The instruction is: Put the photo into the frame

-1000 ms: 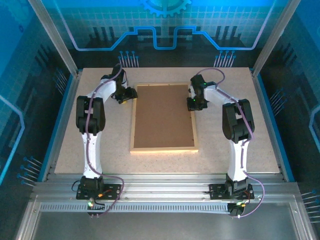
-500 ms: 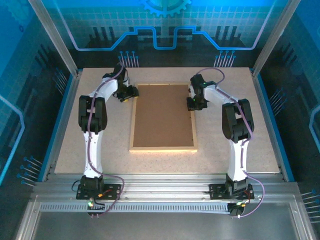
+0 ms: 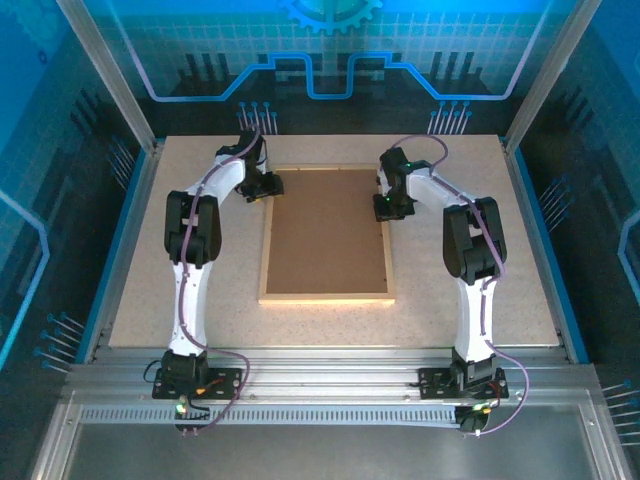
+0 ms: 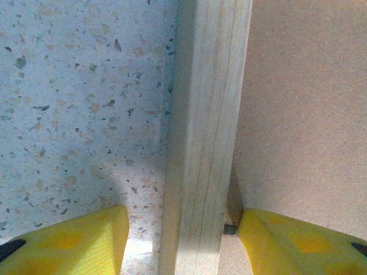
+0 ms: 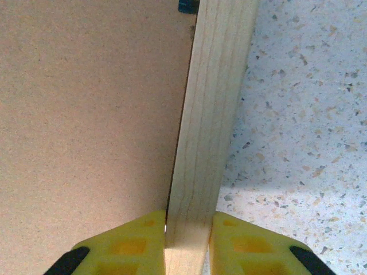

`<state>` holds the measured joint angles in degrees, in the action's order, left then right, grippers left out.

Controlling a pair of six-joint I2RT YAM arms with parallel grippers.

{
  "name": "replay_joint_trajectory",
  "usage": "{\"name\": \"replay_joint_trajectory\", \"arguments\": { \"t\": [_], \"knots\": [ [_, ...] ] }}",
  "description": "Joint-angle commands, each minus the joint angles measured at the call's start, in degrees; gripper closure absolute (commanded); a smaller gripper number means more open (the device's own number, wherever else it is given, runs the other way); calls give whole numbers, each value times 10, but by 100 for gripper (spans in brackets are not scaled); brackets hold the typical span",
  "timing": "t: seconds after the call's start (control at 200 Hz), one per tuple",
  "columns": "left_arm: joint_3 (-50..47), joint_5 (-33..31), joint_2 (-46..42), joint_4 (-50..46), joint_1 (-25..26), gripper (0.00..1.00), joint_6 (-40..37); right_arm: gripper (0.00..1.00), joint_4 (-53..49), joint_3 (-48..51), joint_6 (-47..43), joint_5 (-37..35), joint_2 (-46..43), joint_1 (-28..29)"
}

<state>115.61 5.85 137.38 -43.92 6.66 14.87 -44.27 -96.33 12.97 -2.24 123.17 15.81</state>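
Bench: a pale speckled bench carries everything, with the two arms bolted at its near edge.
Frame: a thin light-wood frame lies flat in the middle of the bench, somewhat closer to the far edge than to the near one. Its long sides run from near to far.
Backing board: a plain brown backing board fills the inside of the frame, facing up.
Left hand: the left hand sits at the frame's far left corner. In the left wrist view it straddles the left rail with its yellow fingers spread apart. One finger is over the speckled bench, with bare bench between it and the wood. The other is over the board, just beside the rail. The hand is partly open and grips nothing.
Right hand: the right hand sits on the frame's right rail, toward the far end. In the right wrist view it is closed on the rail. Its yellow fingers press against both sides of the wood, the board on one side and the bench on the other.
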Motion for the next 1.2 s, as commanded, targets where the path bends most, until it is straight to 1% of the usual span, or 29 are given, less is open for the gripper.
{"name": "replay_joint_trajectory", "arguments": {
  "t": [0.0,0.165,0.27,0.37,0.47,0.625,0.825,0.991,1.146,1.196],
  "knots": [
    [5,26,31,-72,37,43,-12,77,9,-21,-22,25,16,23],
    [21,38,9,-73,32,41,-3,78,7,-23,-22,22,17,21],
    [17,66,-21,-56,23,40,14,78,5,-21,-23,15,16,20],
    [6,75,-55,-36,9,39,28,78,1,-20,-24,8,15,16],
    [-16,70,-88,-13,-5,38,36,77,2,-17,-24,7,13,13],
    [-53,42,-124,13,-31,37,39,78,3,-17,-25,9,11,11],
    [-86,36,-137,27,-49,37,41,77,1,-20,-26,10,11,11],
    [-153,22,-175,41,-49,38,39,78,1,-21,-27,13,12,11],
    [-258,11,-238,69,-49,38,43,78,1,-22,-27,18,12,11],
    [-291,16,-256,77,-49,39,44,77,0,-22,-28,18,14,11]
  ]
}}
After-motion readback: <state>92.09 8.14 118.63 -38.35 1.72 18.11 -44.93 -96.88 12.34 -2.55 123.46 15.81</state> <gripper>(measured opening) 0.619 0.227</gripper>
